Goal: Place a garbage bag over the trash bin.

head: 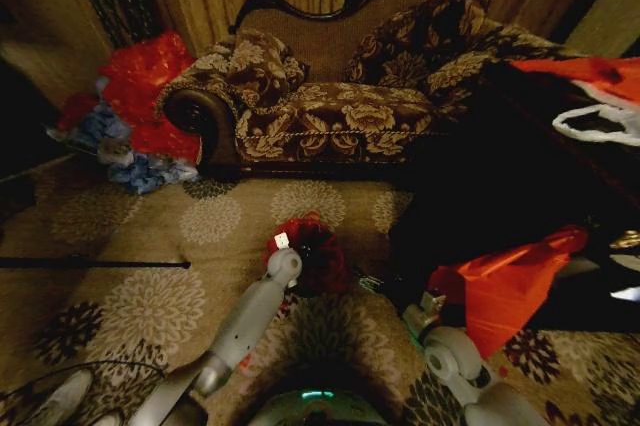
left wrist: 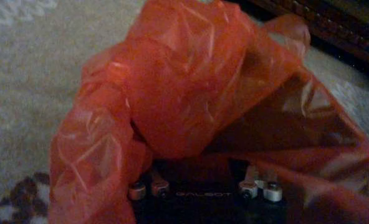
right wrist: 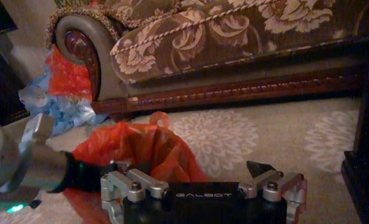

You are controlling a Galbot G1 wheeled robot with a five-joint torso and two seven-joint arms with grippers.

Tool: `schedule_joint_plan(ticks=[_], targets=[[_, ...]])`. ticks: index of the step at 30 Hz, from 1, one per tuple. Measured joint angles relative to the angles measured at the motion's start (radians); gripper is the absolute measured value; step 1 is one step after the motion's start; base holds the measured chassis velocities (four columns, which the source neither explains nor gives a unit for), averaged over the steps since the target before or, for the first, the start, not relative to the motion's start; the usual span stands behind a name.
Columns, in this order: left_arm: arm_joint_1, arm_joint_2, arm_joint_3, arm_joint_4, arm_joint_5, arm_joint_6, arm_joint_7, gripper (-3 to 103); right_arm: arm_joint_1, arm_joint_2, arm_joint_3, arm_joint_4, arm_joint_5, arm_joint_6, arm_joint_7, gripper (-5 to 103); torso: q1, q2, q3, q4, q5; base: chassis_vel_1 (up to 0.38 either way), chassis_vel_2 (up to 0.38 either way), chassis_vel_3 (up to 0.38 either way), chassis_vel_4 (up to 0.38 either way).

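Starting at the left gripper (head: pixel 285 249): it's buried in the garbage bag (left wrist: pixel 191 84), so you can't tell whether it's clamped on the plastic or just sitting inside it. The right gripper (right wrist: pixel 188 170) is spread wide open with nothing in it, held high just short of the bag. The bag is draped around the left gripper above the carpet (right wrist: pixel 234 135) in front of the sofa (right wrist: pixel 234 37). I'd say you're at the spread-the-mouth step, and next you need the right side to catch the free edge and pull it apart from the left. The annoying part is the trash bin: its rim is lost under the red plastic, so you can't judge how far the bag is seated.
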Motion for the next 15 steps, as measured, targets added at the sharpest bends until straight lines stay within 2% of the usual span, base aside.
schedule_joint_plan(ticks=[1, 2, 4, 5, 8, 11, 15], targets=[[0.0, 0.0, 0.0, 0.0, 0.0, 0.0, 0.0, 69, 0.0, 0.0, 0.0, 0.0, 0.0, 0.0, 0.0, 100, 0.0, 0.0, 0.0, 0.0, 0.0, 0.0, 0.0, 0.0, 0.0], [0.009, 0.0, -0.006, -0.002, 0.011, -0.008, 0.02, 74, -0.006, -0.002, 0.004, 0.004, -0.001, 0.001, -0.003, 100, 0.0, 0.0, 0.0, 0.0, 0.0001, 0.0, 0.0, 0.0, 0.0], [0.027, -0.007, -0.024, 0.012, 0.076, -0.047, 0.131, 85, -0.026, -0.007, 0.013, 0.009, -0.01, 0.006, -0.011, 100, 0.0, 0.0, 0.0, 0.0, 0.0, 0.0, 0.0, 0.0, 0.0], [0.027, -0.007, -0.024, 0.012, 0.076, -0.047, 0.131, 85, -0.026, -0.007, 0.013, 0.009, -0.01, 0.006, -0.011, 100, 0.0, 0.0, 0.0, 0.0, 0.0, 0.0, 0.0, 0.0, 0.0], [0.028, -0.02, -0.033, 0.022, 0.123, -0.087, 0.218, 98, -0.041, -0.008, 0.014, 0.011, -0.023, 0.011, -0.02, 100, 0.0, 0.0, 0.0, 0.0, 0.0002, 0.0, 0.0, 0.0, 0.0], [0.022, -0.024, -0.034, 0.024, 0.15, -0.089, 0.237, 100, -0.042, -0.004, 0.008, 0.011, -0.03, 0.015, -0.022, 100, 0.0, 0.0, 0.0, 0.0, 0.0002, 0.0, 0.0, 0.0, 0.0], [0.023, -0.022, -0.031, 0.0, 0.158, -0.083, 0.227, 100, -0.044, 0.001, 0.001, 0.011, -0.04, 0.018, -0.022, 100, 0.0, 0.0, 0.0, 0.0, 0.0001, 0.0, 0.0, 0.0, 0.0]])
